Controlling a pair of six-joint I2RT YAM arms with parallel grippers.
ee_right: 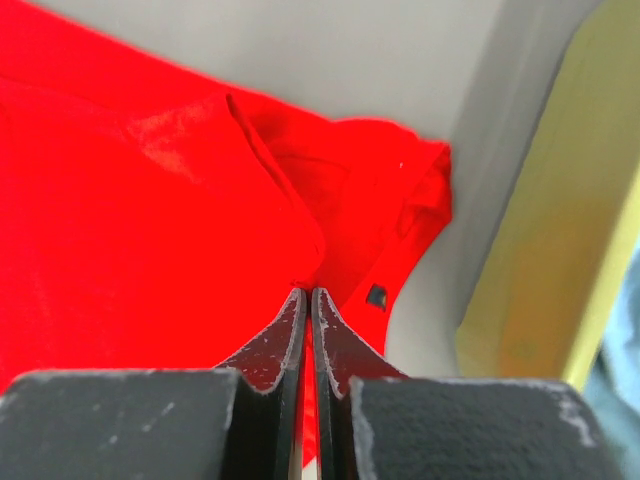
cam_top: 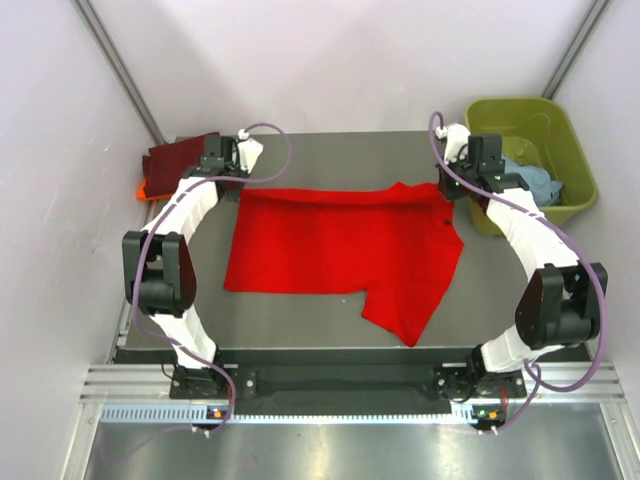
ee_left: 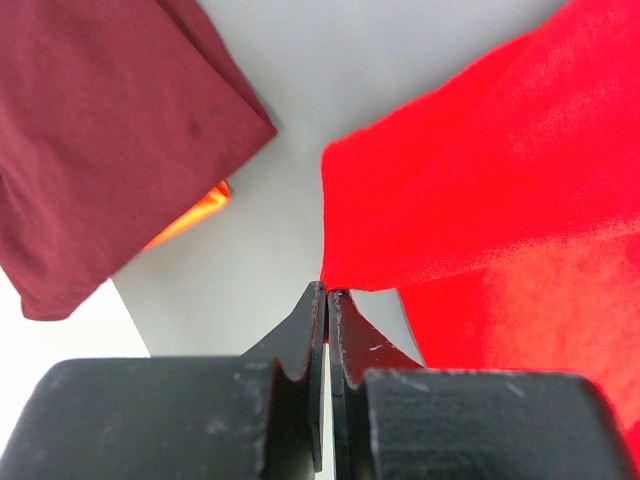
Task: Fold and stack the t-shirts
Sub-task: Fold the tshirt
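1. The red t-shirt lies spread on the table, its far edge held up between the two claws.
2. The left gripper has its jaws pinched tight on the shirt's far left corner.
3. The right gripper has its jaws pinched tight on the shirt's far right edge.

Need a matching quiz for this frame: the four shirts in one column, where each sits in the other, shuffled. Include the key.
Things:
1. red t-shirt
2. maroon t-shirt
3. orange t-shirt
4. light blue t-shirt

Places:
A. folded at the far left corner of the table, top of the pile
B. inside the green tub
C. spread out mid-table
D. under another shirt, only an edge showing

Pairs: 1-C, 2-A, 3-D, 4-B
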